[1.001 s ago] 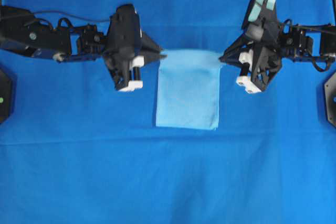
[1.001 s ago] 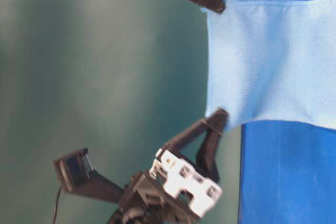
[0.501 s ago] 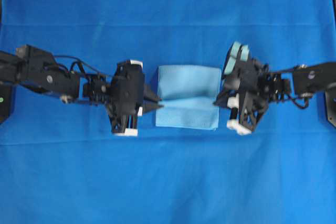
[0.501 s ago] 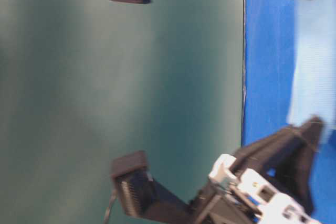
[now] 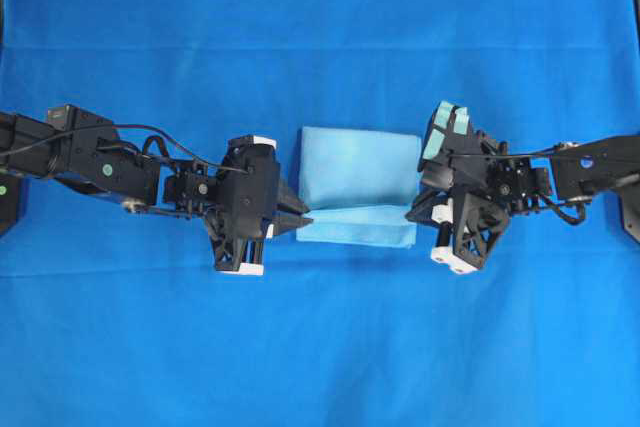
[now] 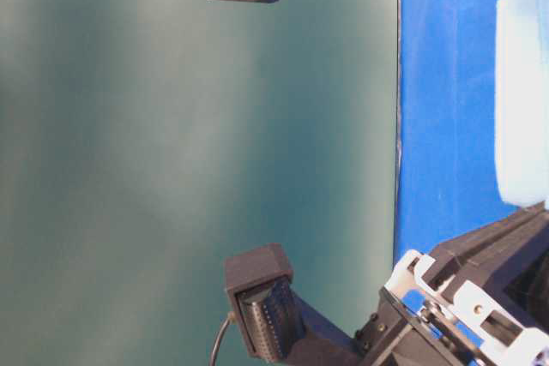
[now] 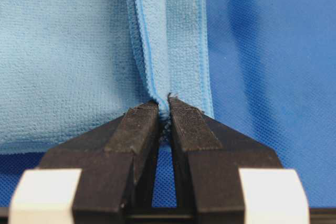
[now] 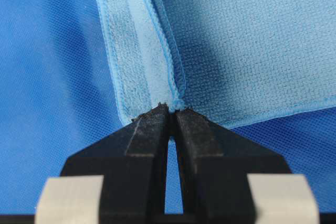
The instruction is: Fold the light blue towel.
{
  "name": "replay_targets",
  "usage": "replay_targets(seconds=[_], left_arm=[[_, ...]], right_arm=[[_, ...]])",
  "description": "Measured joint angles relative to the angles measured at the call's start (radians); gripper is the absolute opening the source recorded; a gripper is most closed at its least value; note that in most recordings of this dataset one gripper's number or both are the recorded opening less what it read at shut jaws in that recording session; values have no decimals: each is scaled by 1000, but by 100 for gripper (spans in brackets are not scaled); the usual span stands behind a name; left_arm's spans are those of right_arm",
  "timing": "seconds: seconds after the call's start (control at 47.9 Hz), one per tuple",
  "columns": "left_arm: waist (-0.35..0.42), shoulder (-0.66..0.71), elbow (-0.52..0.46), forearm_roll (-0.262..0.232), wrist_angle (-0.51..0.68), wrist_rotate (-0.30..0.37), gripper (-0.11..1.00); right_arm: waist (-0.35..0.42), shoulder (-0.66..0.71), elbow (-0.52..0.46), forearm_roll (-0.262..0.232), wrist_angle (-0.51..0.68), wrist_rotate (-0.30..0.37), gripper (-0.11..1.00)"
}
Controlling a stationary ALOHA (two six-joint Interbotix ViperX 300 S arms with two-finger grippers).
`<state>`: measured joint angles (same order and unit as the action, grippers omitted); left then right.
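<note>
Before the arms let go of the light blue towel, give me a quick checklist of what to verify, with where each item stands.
1. Left gripper clamped on a towel corner: ok.
2. Right gripper clamped on the other corner: ok.
3. Carried edge lined up with the near hem of the light blue towel: not ok, a strip of the lower layer shows beyond it.
4. Both grippers level with each other across the towel: ok.
5. Folded layer lying flat, no bunching: not yet, the held edge is still raised.
6. Corners touching the blue table covering: cannot tell.
</note>
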<state>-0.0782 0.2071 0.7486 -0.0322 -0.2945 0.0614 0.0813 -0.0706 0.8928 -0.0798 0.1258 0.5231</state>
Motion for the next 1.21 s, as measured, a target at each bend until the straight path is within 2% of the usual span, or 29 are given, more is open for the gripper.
replay_targets(seconds=[0.083, 0.146, 0.188, 0.292, 0.375, 0.521, 0.668, 0.793, 0.98, 1.21], left_arm=[[0, 0, 0, 0, 0, 0, 6], [0, 0, 0, 0, 0, 3, 12], [0, 0, 3, 0, 0, 6, 18], [6, 0, 11, 0, 2, 3, 37], [9, 0, 11, 0, 2, 2, 50], [9, -2, 5, 0, 9, 2, 63], [2, -66, 2, 2, 58, 2, 64], [-8, -186, 2, 2, 143, 3, 64], [-17, -400, 20, 2, 245, 8, 64], [-17, -683, 107, 0, 273, 18, 64]], right_arm=[[2, 5, 0, 0, -2, 0, 6], [2, 14, -2, 2, -3, 0, 7], [2, 21, -5, 0, -5, 0, 16], [3, 40, -11, 0, -18, 0, 49], [8, 43, -20, -2, -28, 0, 65], [15, 34, -29, -3, -28, 0, 59], [34, -31, -57, -5, 12, -9, 60], [58, -120, -86, -18, 92, -14, 60], [67, -301, -94, -94, 213, -14, 60], [57, -520, -29, -207, 238, -9, 60]])
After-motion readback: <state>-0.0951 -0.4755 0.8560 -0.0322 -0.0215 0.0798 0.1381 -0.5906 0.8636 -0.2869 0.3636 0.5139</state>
